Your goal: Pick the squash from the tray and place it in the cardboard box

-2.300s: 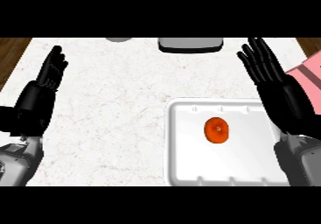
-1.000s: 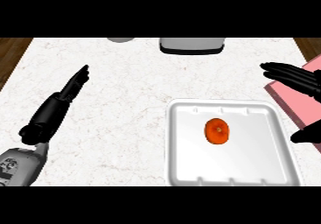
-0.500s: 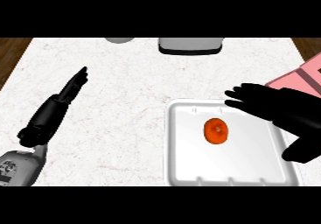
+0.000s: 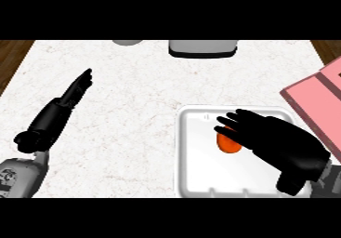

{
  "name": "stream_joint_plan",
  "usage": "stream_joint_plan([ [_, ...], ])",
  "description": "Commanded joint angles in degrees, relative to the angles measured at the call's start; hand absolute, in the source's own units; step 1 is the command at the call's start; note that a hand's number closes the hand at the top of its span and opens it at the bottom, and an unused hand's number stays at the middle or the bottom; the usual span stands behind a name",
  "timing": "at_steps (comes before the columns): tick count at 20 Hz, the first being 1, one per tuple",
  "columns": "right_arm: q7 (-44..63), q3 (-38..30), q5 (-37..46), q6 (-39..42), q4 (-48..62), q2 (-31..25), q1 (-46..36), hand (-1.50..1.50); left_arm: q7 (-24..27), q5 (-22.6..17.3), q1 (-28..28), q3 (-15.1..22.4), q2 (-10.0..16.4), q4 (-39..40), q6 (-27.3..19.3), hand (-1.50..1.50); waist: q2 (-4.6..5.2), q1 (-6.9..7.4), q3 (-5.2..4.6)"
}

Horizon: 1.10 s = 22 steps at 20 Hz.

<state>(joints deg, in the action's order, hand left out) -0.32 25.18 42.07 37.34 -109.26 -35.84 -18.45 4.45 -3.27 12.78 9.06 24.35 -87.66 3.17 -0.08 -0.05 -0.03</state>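
Atop the marbled counter (image 4: 132, 116) (brown wood (image 4: 8, 51) beyond) sits a tray (image 4: 197, 167).

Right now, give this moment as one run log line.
right hand: open, above squash | squash: in tray, not grasped | left hand: open, left side | pink box: far right

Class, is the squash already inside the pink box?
No: the squash lies in the white tray, partly under the right hand, with the pink box off to the tray's right.

Head view, steeply above counter (image 4: 138, 88)
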Motion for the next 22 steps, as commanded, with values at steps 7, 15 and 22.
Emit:
stream_joint_plan([
  [7, 2.2, 0.8, 10.8, 1.7, 1.7, 6.3, 0.6, -1.50, -0.4, 2.3, 0.4, -3.8, -2.2, 0.6, 3.9, 0.00, 0.08, 0.09, 0.03],
  [15, -0.9, 1.9, 18.1, -2.3, 8.5, 11.5, 0.8, -1.50, 1.1, 6.8, -3.2, -4.1, -5.2, -1.5, 4.0, 0.00, 0.09, 0.25, 0.03],
  [22, -4.3, 1.1, 24.8, -8.1, 13.1, 13.3, 3.1, -1.50, 0.3, 7.5, -0.2, -6.6, -6.8, -0.8, 6.0, 0.00, 0.07, 0.10, 0.03],
])
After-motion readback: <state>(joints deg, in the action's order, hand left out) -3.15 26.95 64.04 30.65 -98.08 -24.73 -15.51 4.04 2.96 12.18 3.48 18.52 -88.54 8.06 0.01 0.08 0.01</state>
